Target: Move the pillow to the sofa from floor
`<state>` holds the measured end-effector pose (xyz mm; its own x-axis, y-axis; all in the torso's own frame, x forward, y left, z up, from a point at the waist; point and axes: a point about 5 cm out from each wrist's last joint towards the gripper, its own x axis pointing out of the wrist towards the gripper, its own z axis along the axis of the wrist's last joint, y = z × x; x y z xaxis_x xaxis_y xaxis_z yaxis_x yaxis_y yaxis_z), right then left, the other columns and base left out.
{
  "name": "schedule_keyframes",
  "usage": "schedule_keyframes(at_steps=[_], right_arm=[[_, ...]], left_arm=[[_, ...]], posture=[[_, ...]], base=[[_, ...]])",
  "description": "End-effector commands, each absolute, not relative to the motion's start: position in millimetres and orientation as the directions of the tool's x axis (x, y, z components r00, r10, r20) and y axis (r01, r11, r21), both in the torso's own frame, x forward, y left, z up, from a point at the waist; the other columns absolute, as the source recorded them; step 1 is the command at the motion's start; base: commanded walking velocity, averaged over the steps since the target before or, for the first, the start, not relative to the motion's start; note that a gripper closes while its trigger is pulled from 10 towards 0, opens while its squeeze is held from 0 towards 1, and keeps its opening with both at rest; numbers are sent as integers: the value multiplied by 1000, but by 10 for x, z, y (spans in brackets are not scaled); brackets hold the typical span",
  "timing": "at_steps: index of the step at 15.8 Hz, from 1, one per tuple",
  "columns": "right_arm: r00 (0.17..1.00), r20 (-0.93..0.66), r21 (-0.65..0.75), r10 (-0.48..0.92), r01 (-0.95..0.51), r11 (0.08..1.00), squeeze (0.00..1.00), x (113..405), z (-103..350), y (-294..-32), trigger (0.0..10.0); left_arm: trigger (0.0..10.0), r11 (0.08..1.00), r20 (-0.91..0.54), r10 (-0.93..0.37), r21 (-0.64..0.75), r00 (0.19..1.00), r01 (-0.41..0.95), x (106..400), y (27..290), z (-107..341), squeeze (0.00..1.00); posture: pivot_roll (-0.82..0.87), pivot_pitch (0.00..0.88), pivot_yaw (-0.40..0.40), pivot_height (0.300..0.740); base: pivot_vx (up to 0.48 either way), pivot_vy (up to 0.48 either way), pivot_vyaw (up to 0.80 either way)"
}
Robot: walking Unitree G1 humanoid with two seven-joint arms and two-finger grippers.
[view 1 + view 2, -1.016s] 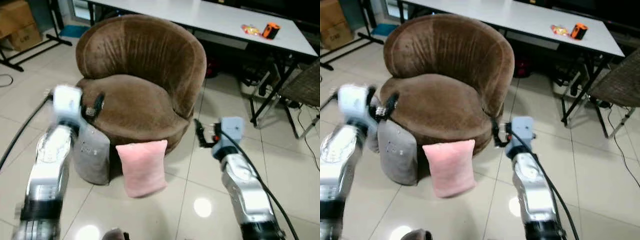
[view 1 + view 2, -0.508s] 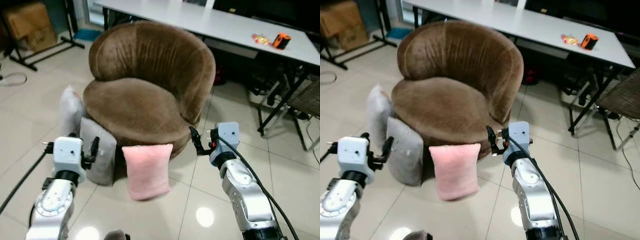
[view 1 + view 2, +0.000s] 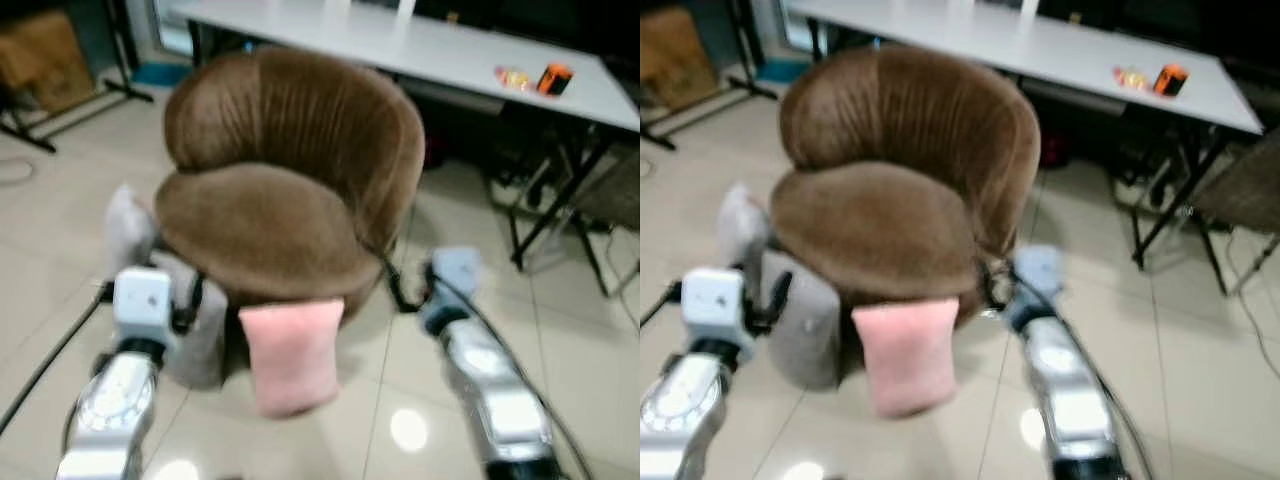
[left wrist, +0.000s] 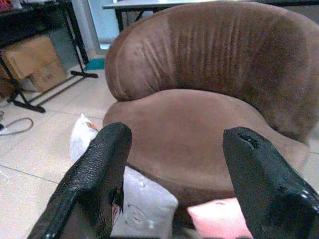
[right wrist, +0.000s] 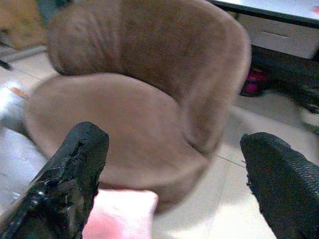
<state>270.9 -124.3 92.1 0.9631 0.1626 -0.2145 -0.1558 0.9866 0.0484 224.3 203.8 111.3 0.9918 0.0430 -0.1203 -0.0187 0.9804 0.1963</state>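
The left tool (image 4: 172, 169) hangs low over the floor (image 3: 60, 240), its two black fingers (image 4: 97, 174) spread wide with nothing between them. Just ahead of it a grey pillow (image 3: 200, 335) leans against the front of the brown sofa (image 3: 290, 180), and a whitish pillow (image 3: 125, 225) stands beyond that one, to its left, against the sofa's side. To the right of this tool, between it and the other one, the pink pillow (image 3: 292, 352) stands upright on the floor, its top edge touching the sofa's lower front, just beside the grey one. Neither tool touches it. The right tool (image 5: 174, 164) is held near the sofa's right front edge, fingers (image 5: 75, 169) also wide apart and empty, pointing toward the seat. Well beyond the right tool, behind the sofa, a white counter (image 3: 420, 45) carries a small orange thing (image 3: 553, 77). The head views are blurred.
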Motion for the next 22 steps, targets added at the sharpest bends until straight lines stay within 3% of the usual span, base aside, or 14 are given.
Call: schedule_keyframes(at_steps=[1, 4, 16, 22], right_arm=[[967, -224, 35, 123, -118, 992, 0, 2714, 915, -1388, 10000], [967, -208, 65, 148, -138, 988, 0, 2729, 950, -1350, 10000], [961, -216, 62, 175, -165, 984, 0, 2794, 958, -1367, 10000], [963, -209, 55, 172, -164, 985, 0, 2789, 957, -1401, 10000]], left_arm=[[10000, 982, -109, 19, 189, 994, 1, 2262, 1943, 1140, 0], [10000, 982, -107, 27, 191, 994, -7, 2278, 1950, 1143, 0], [10000, 982, -73, 31, 188, 997, -17, 2336, 1990, 1213, 0], [10000, 975, -71, 11, 222, 997, 5, 2297, 1989, 1181, 0]], posture=[[-80, 0, -60, 740], [-78, 0, -58, 740], [-75, 0, -60, 740], [-74, 0, -61, 680]], base=[[439, 0, 0], [439, 0, 731], [400, 0, 0], [0, 0, 0]])
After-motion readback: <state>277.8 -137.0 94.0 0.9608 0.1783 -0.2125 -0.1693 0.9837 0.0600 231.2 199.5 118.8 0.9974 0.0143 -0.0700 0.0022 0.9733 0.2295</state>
